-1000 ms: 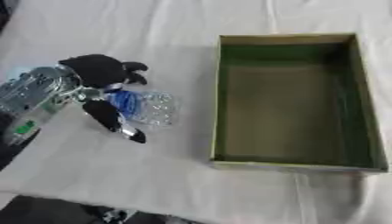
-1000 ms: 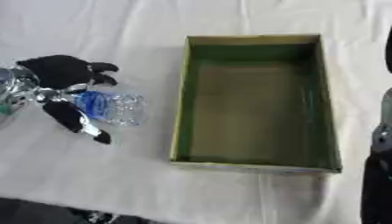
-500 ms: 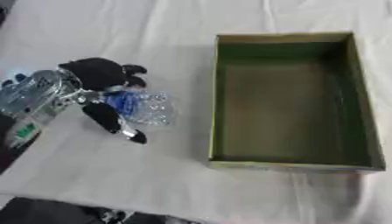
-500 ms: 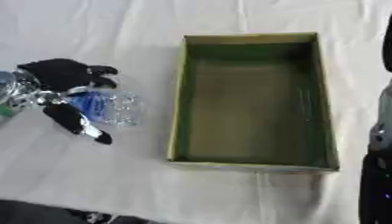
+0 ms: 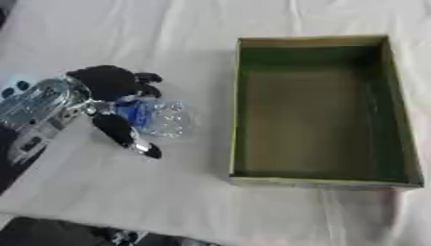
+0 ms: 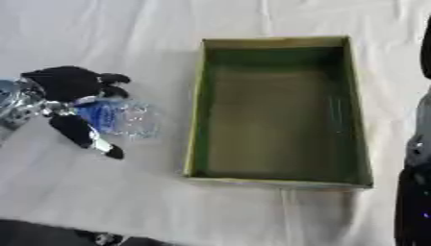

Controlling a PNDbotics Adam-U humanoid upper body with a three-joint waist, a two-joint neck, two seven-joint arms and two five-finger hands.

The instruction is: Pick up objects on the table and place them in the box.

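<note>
A clear plastic bottle (image 5: 160, 118) with a blue label lies on the white cloth, left of the box. My left hand (image 5: 107, 82) comes in from the left, with its fingers held out open along the bottle's far side and its thumb (image 5: 123, 134) stretched along the near side. The green box (image 5: 396, 120) stands open on the right, and nothing shows inside it. A dark shape at the right edge is my right arm (image 6: 414, 173). Its hand cannot be made out.
The white tablecloth (image 5: 168, 29) covers the whole table. Its near edge (image 5: 76, 218) runs along the bottom, with dark floor below it. A strip of bare cloth lies between the bottle and the box.
</note>
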